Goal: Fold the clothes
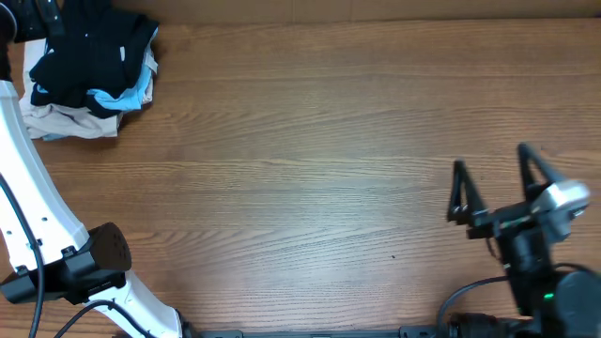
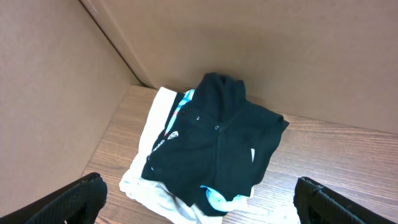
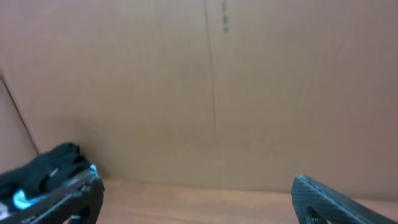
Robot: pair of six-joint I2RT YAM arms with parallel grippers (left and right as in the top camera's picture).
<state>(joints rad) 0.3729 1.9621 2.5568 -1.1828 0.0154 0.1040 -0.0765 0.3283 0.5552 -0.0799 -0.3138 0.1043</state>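
The clothes, a black T-shirt (image 1: pixel 89 52) with small white marks, lie crumpled on top of a pile in the table's far left corner. In the left wrist view the black T-shirt (image 2: pixel 217 143) fills the middle, and my left gripper (image 2: pixel 199 200) hangs open above the pile's near edge, touching nothing. My right gripper (image 1: pixel 491 160) stands open over bare wood at the near right, far from the pile. The right wrist view shows that gripper (image 3: pixel 196 183) empty, with the black T-shirt (image 3: pixel 43 168) small at the far left.
Under the black shirt lie a light blue shirt (image 1: pixel 131 94) and a beige garment (image 1: pixel 66 122). Brown cardboard walls (image 2: pixel 311 50) close the corner behind and left of the pile. The left arm's white link (image 1: pixel 28 197) runs along the left edge of the wooden table (image 1: pixel 310 178).
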